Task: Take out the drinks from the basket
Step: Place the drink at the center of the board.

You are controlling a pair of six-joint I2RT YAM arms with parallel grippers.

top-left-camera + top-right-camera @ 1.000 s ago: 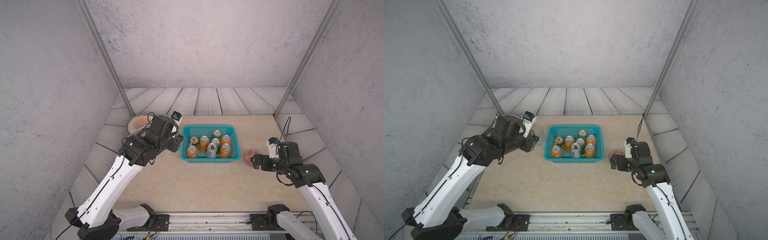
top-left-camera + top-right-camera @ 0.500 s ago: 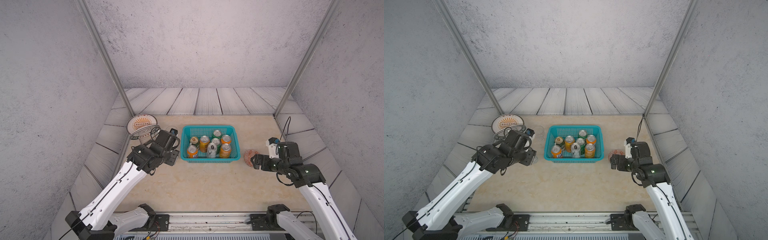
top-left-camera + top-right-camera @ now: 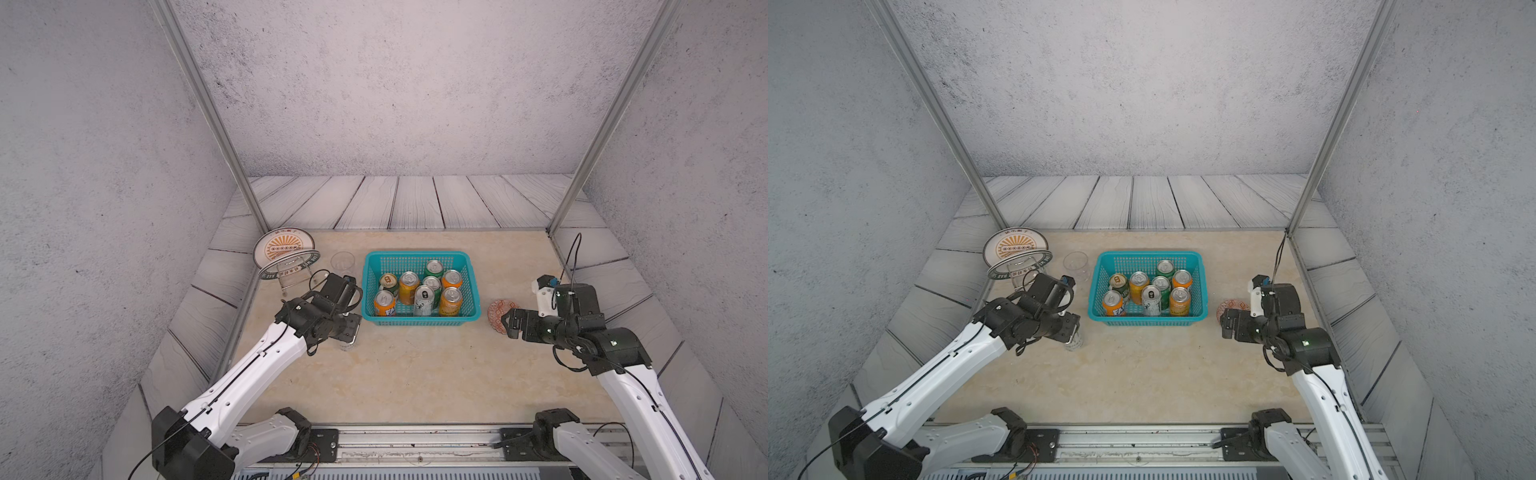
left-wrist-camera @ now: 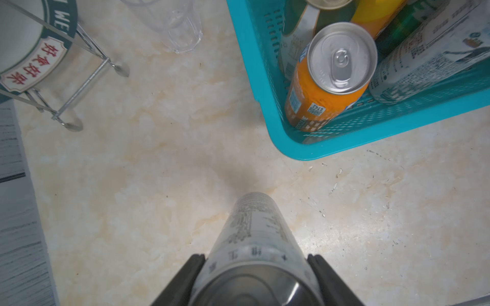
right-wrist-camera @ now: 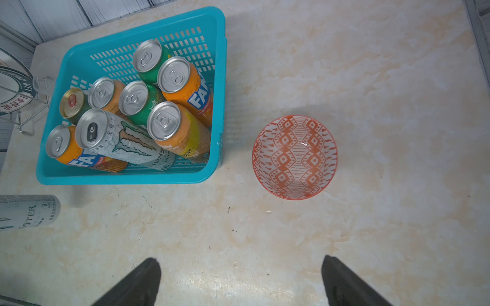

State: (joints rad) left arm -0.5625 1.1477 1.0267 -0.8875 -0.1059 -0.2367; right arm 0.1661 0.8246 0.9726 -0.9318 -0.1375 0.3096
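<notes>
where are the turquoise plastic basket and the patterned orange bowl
turquoise plastic basket [image 5: 127, 179]: right wrist view, on its solid rim.
patterned orange bowl [image 5: 294, 157]: right wrist view, middle of its inside.

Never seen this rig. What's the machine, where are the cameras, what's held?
It is two white robot arms, each ending in a two-finger gripper, working over a marble-look table. Two pictures come from one overhead camera pair, and the other two from cameras on the wrists. On the table are a turquoise basket holding eight drink cans, a clear cup, a plate on a wire stand and a patterned orange bowl. The left gripper is shut on a tall silver-white can, upright outside the basket. The right gripper is open and empty, near the bowl.
</notes>
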